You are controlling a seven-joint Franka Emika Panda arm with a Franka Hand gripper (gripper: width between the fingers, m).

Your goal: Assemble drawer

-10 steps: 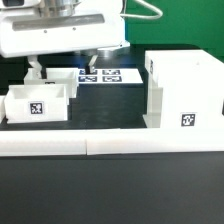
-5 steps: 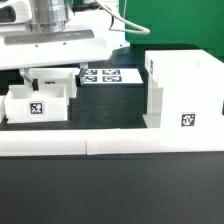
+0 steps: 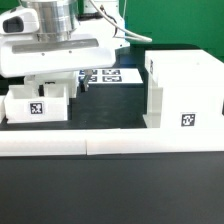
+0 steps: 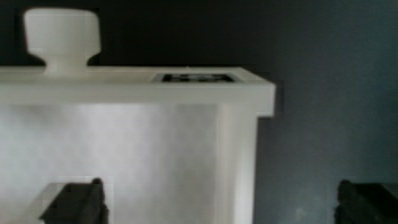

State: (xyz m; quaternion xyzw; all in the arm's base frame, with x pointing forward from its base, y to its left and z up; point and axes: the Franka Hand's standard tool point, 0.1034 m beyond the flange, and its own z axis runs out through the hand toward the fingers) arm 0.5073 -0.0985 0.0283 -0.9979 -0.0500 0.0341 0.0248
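Observation:
The large white drawer housing (image 3: pixel 185 92) stands at the exterior view's right, with a tag on its front. A small white tray (image 3: pixel 38 104) with a tag sits at the left. A second tray (image 3: pixel 57 82) is just behind it, mostly hidden by my arm. My gripper (image 3: pixel 58 84) hangs low over the trays. In the wrist view my gripper (image 4: pixel 222 205) is open and empty. Its dark fingertips (image 4: pixel 75 200) stand wide apart over a white tray (image 4: pixel 134 140) with a tag on its rim and a knob (image 4: pixel 63 40) at its far end.
The marker board (image 3: pixel 110 74) lies flat between the trays and the housing. A long low white border wall (image 3: pixel 110 148) runs across the front. A black cable hangs behind the arm.
My gripper has moved down and toward the exterior view's left, from above the marker board's edge to low over the trays. The parts have not moved.

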